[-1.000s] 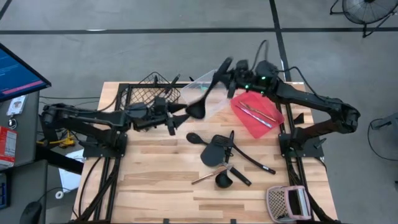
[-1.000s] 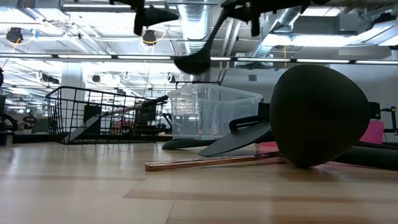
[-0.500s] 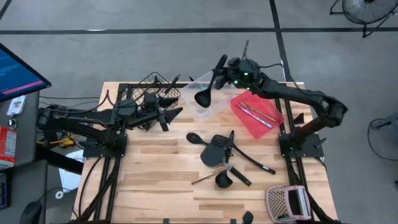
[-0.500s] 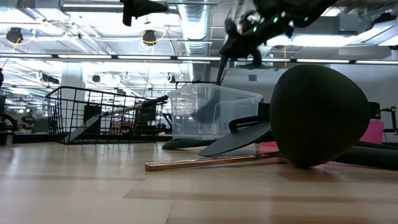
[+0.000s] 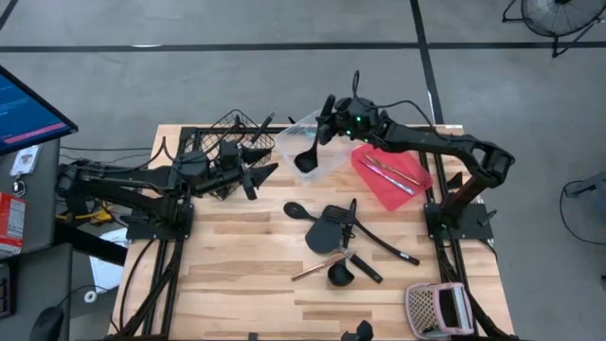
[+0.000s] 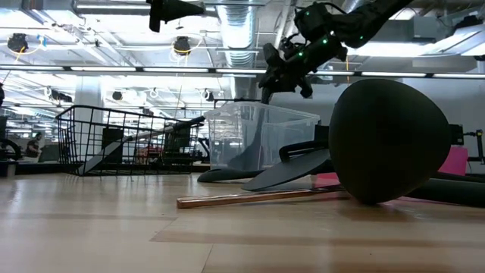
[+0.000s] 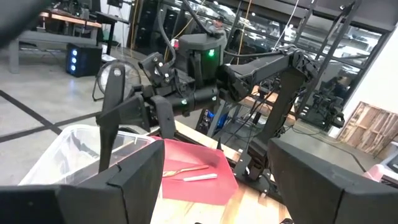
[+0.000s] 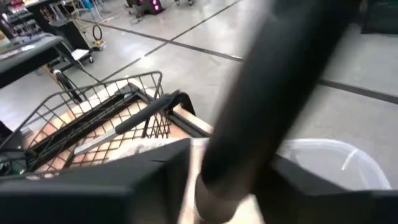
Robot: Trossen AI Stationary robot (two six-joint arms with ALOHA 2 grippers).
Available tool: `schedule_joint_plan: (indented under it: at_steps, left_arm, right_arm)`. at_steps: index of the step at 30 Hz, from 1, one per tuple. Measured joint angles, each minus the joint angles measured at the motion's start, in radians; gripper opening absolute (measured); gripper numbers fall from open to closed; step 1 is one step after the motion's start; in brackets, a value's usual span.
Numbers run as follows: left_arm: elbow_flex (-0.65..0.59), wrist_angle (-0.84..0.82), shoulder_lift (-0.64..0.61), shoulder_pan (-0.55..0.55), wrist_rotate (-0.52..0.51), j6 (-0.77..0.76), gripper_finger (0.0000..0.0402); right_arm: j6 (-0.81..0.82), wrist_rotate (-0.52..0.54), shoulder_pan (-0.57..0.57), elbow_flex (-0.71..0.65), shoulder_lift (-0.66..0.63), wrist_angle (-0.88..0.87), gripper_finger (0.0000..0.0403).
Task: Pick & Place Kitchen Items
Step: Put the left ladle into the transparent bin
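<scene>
Your right gripper (image 5: 329,114) hung over the far edge of the clear tub (image 5: 327,163), at the far middle of the desk (image 5: 237,275). A black ladle (image 5: 310,152) lay with its bowl down inside the tub and its handle rising toward that gripper. In the right wrist view the handle (image 8: 273,93) crossed between the jaws, filling the gap, so the jaws looked closed about it or only just loosening; you could not tell from these views whether the grip was let go. The ladle's long axis ran from the tub floor up and far-right to the jaws.

Your left gripper (image 5: 254,176) waited just right of the black wire basket (image 5: 222,142), on the left of the desk. Its jaws stood wide apart with nothing between them, as the left wrist view showed.

The remaining utensils lay in a heap (image 5: 336,237) near the middle of the desk, nearer than the tub and right of centre: a slotted spatula (image 5: 327,229), black spoons, a copper-coloured handle (image 5: 312,271). Thin silver pieces (image 5: 388,170) rested on the red tray (image 5: 393,180).

Judgement: the heap lay about midway between the arms; your left, already free, seemed better placed for the next pick.
</scene>
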Motion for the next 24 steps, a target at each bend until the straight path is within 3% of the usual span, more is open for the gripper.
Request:
schedule_joint_plan:
  at_steps: [5,9,13,19,24]
  left_arm:
    - [0.000,-0.002,0.000,0.000,0.037,0.000,0.0268]
    - [0.000,-0.055,0.013,-0.001,0.061,-0.007,0.0268]
    - [0.000,-0.090,0.070,-0.001,0.113,-0.020,0.0268]
    - [0.000,-0.089,0.224,-0.002,0.208,-0.022,0.0268]
    - [-0.001,-0.090,0.341,-0.001,0.262,-0.034,0.0268]
  right_arm:
    - [-0.001,0.001,-0.001,0.000,-0.034,-0.039,0.0292]
    - [-0.001,0.004,-0.011,0.000,-0.089,-0.107,0.0352]
    - [-0.004,0.004,-0.011,0.000,-0.171,-0.191,0.0359]
    - [-0.031,0.004,0.008,0.000,-0.307,-0.323,0.0335]
    - [-0.030,0.000,0.055,0.000,-0.437,-0.612,0.0325]
